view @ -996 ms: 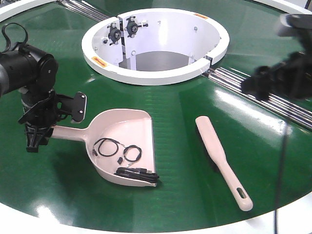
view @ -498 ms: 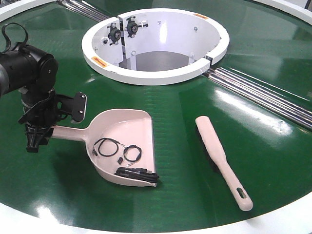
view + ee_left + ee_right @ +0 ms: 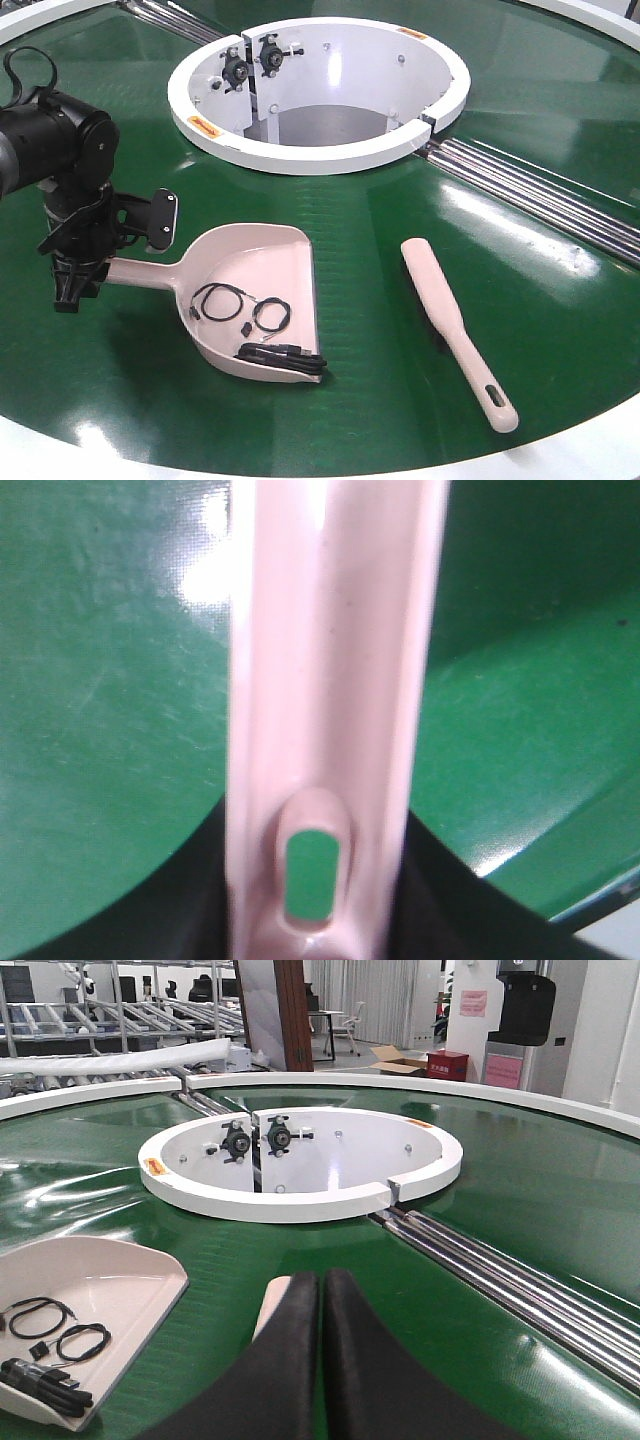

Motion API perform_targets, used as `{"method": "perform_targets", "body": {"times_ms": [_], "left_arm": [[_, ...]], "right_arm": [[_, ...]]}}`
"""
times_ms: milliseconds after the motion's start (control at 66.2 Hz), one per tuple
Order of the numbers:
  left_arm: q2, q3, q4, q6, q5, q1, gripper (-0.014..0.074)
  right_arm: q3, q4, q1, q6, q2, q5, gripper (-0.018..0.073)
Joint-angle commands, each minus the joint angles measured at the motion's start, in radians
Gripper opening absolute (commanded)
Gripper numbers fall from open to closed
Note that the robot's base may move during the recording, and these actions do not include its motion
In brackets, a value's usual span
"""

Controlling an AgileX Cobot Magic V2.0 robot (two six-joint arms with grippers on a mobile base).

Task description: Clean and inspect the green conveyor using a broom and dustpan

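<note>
1. Green conveyor [image 3: 380, 230], a large glossy dark-green ring belt with a white rim, a white circular hub opening [image 3: 320, 90] and metal rollers [image 3: 530, 195], fills my front view.
2. On it sits the pale pinkish-beige plastic dustpan [image 3: 255, 295], a wide scoop with raised sides and a long straight handle; inside lie several black coiled cables [image 3: 245, 315], so I judge the collecting largely done.
3. My left gripper [image 3: 75, 275] is clamped on the tip of the dustpan handle. In the left wrist view the handle [image 3: 330, 680] runs straight out from between the jaws, its slotted hole right between them, and the scoop lies beyond at the far end.
4. The slim pale pinkish-beige plastic broom [image 3: 455, 325], with dark bristles and a slotted handle end, lies flat on the belt, free of both grippers.
5. My right gripper [image 3: 322, 1360] does not appear in the front view. From its wrist camera the dark fingers [image 3: 285, 1360] press together with nothing between them; a pale end, probably the broom, peeks out just past and below the fingertips, and the dustpan mouth is off to the left of those jaws.
6. Left to do, as I judge it: lift and empty the dustpan, and finish inspecting the belt.
</note>
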Motion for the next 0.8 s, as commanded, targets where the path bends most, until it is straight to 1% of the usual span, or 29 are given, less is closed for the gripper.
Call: {"method": "perform_targets", "body": {"times_ms": [0, 785], "left_arm": [[-0.050, -0.029, -0.005, -0.013, 0.026, -0.004, -0.0006], [-0.050, -0.029, -0.005, -0.013, 0.023, -0.004, -0.0006]], "right_arm": [[-0.023, 0.003, -0.007, -0.001, 0.025, -0.070, -0.0003], [-0.023, 0.010, -0.007, -0.001, 0.025, -0.062, -0.0003]]}}
